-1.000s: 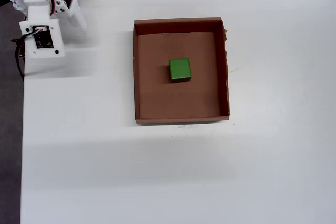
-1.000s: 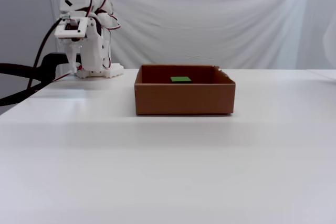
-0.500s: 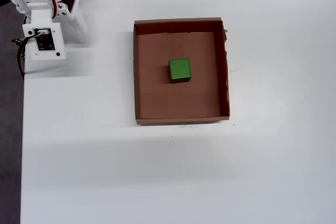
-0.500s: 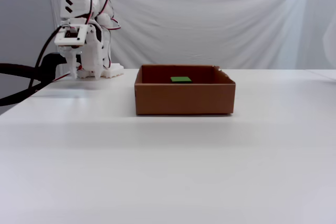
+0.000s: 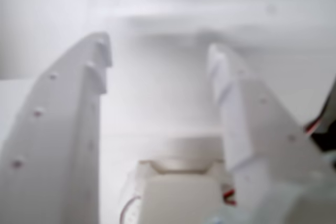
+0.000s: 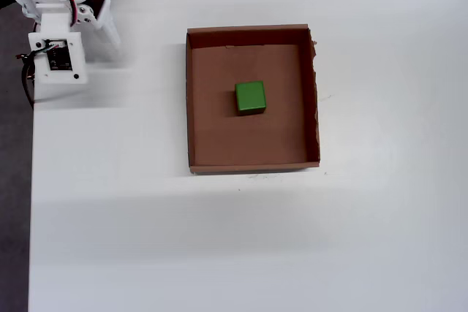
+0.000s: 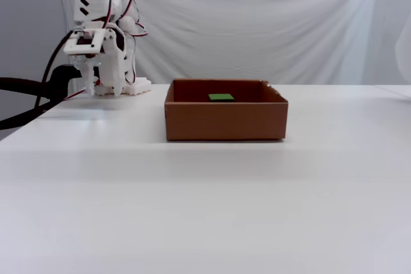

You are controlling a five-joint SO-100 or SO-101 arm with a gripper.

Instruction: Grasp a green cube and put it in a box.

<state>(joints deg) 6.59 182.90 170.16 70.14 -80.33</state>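
The green cube [image 6: 250,97] lies inside the brown cardboard box [image 6: 193,100], near its middle. In the fixed view only the cube's top [image 7: 221,97] shows above the box wall [image 7: 225,120]. My gripper [image 5: 158,48] is open and empty in the wrist view, with only white surface between its fingers. The arm [image 6: 58,49] is folded back at the table's top left corner, well left of the box. In the fixed view the gripper [image 7: 106,88] points down near the arm's base, far from the cube.
The white table [image 6: 241,239] extends around the box on all sides. Its left edge [image 6: 31,202] runs close to the arm. A black cable [image 7: 26,104] hangs at the left. A white cloth backdrop [image 7: 257,24] stands behind the table.
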